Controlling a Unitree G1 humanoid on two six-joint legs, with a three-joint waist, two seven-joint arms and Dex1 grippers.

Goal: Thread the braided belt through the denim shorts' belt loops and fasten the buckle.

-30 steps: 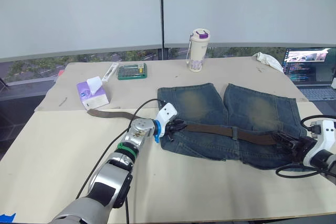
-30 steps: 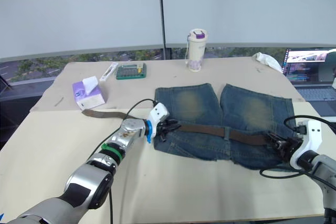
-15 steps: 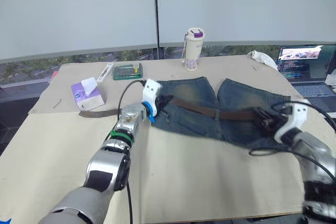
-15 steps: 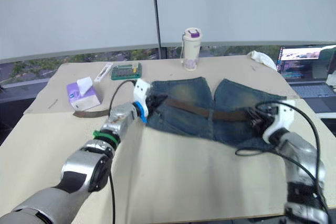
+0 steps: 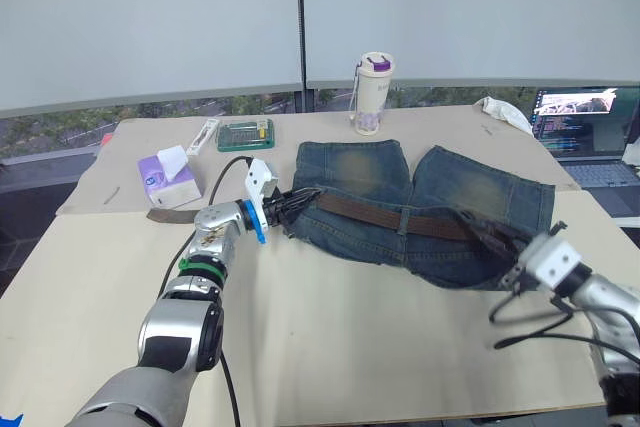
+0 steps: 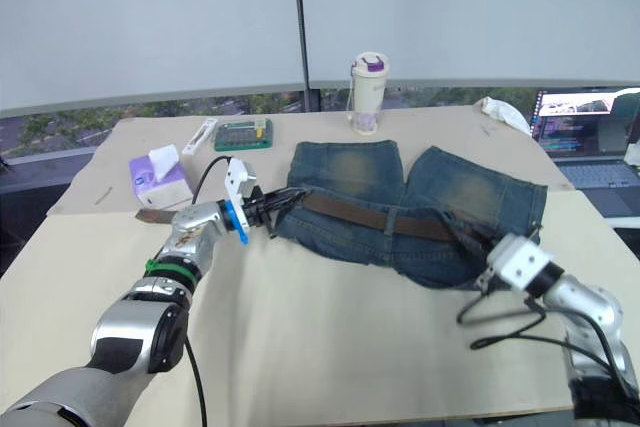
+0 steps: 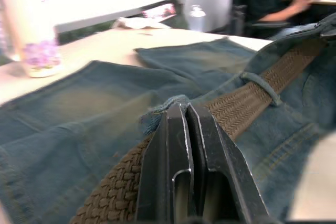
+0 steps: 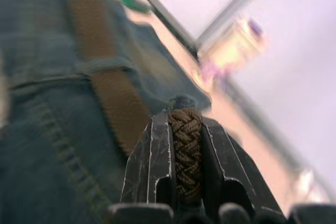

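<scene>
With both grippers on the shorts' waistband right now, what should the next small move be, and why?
Probably the right gripper, shut on the braided belt, should draw it further along the waistband. A long tail lies outside the denim shorts past the left gripper, pinching denim.

I see the denim shorts spread at centre frame on the tan table, the braided belt running along their waistband. My left gripper meets the waistband's left end; my right gripper sits at its right end. A cream tumbler stands above, a tissue box at left.
</scene>
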